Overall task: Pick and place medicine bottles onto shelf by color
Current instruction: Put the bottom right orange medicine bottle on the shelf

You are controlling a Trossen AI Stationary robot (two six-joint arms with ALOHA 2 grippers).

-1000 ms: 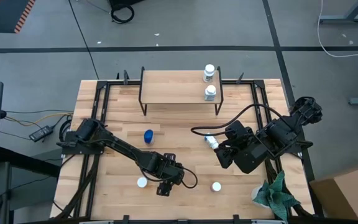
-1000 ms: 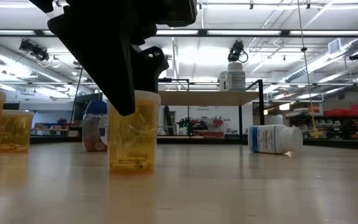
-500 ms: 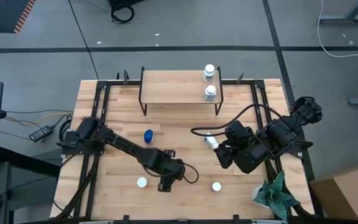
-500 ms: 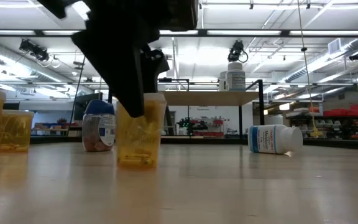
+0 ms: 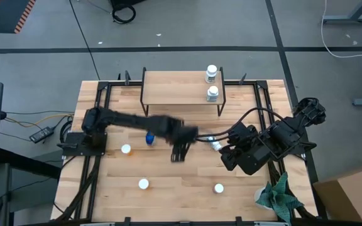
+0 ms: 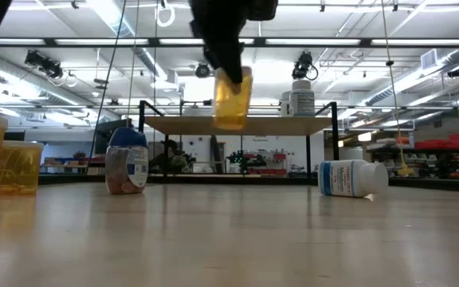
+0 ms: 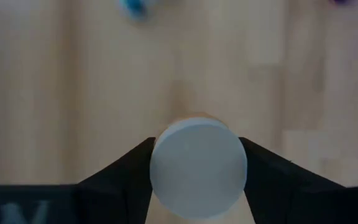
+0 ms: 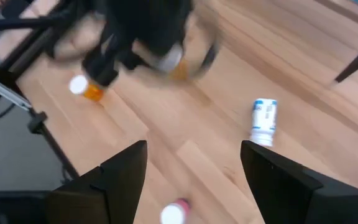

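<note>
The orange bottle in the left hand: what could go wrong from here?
1. The left hand grips the orange bottle near its white cap; carried high, it might slip and fall.
2. Two white bottles already stand on the shelf; a careless placement could knock them.

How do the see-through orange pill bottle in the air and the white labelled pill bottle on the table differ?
The orange pill bottle hangs clamped in the left gripper, roughly upright; the white pill bottle lies on its side on the table, untouched. Both are small cylinders.
</note>
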